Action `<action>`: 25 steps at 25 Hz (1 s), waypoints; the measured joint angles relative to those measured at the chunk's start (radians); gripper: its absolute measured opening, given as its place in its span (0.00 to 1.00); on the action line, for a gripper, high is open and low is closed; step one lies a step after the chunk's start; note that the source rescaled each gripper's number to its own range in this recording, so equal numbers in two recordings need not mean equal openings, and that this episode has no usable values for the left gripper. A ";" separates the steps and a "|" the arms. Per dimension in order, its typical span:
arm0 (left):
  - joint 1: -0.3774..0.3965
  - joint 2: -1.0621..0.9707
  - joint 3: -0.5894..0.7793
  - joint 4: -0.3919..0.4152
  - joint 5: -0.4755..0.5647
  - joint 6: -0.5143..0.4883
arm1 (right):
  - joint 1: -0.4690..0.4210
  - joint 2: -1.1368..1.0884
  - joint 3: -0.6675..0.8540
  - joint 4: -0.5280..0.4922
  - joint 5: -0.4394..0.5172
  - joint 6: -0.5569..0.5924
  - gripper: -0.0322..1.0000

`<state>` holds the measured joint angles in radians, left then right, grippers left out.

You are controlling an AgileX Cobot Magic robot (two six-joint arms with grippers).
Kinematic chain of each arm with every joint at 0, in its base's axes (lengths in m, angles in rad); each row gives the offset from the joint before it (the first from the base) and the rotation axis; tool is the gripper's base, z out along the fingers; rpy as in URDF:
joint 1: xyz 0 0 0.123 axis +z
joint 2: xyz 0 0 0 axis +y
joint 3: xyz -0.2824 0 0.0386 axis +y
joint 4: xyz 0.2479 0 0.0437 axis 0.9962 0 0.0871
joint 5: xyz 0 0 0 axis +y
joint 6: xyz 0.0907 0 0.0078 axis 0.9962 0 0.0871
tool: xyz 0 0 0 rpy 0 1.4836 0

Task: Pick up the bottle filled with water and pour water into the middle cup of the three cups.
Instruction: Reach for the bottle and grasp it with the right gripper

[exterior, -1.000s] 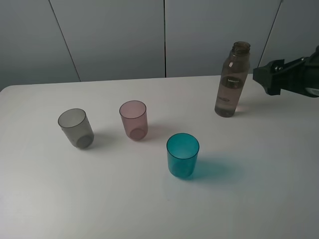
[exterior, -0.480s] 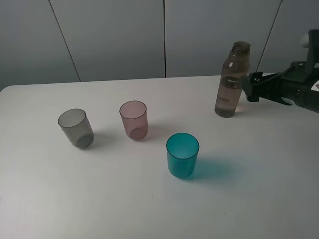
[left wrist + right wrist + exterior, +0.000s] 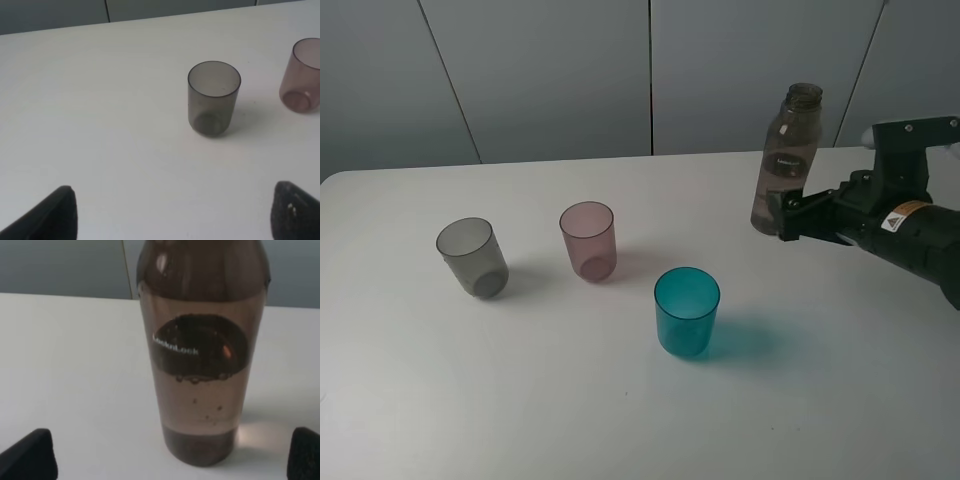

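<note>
Bottle (image 3: pixel 786 160) stands upright on the bench (image 3: pixel 570 400), far-right area near the back edge, neck open, water in the lower part w/ bubbles at the label. Right fingers (image 3: pixel 27 457) spread wide, one tip each side of the bottle's base, level w/ its lower half; wrist view shows bench btwn each tip and the bottle, so no grip. Three cups upright and apart from each other: grey cup (image 3: pixel 471 256) on the left, pink cup (image 3: pixel 588 240) in the middle, teal cup (image 3: pixel 686 311) to the right and nearer the front. Bottle well apart from pink cup, right of it and further back. Left fingers (image 3: pixel 50 217) also spread open, low over bare bench, grey cup ahead of them, pink cup's edge just in that view.
</note>
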<state>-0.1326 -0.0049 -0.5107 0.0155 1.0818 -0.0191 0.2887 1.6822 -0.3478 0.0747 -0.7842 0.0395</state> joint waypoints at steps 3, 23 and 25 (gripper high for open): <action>0.000 0.000 0.000 0.000 0.000 0.000 | 0.000 0.060 0.000 0.018 -0.053 0.000 1.00; 0.000 0.000 0.000 0.000 0.000 0.000 | 0.000 0.405 -0.114 0.044 -0.414 -0.006 1.00; 0.000 0.000 0.000 0.000 0.000 0.000 | 0.000 0.417 -0.139 0.049 -0.414 -0.006 1.00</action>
<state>-0.1326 -0.0049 -0.5107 0.0155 1.0818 -0.0191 0.2887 2.0997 -0.4865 0.1235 -1.1982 0.0332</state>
